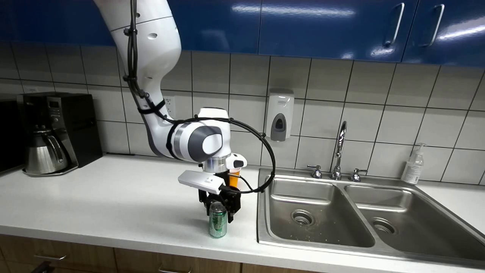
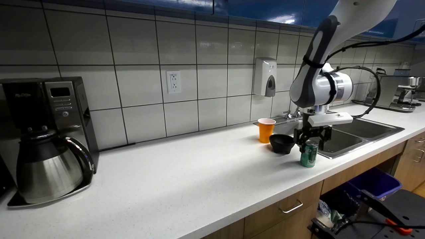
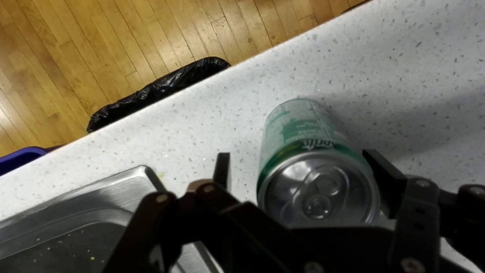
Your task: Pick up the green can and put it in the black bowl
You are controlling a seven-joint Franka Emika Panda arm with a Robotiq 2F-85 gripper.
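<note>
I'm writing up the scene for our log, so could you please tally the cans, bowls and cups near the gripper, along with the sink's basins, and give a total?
Cans: 1, the green can
Bowls: 1, the black bowl
Cups: 1, the orange cup with a white rim
Sink basins: 2, side by side
Total: 5

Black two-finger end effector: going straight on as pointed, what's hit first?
Likely the small cylindrical green metal can: the end effector points down, open jaws apparently either side of it. Vertical clearance is unclear.
</note>
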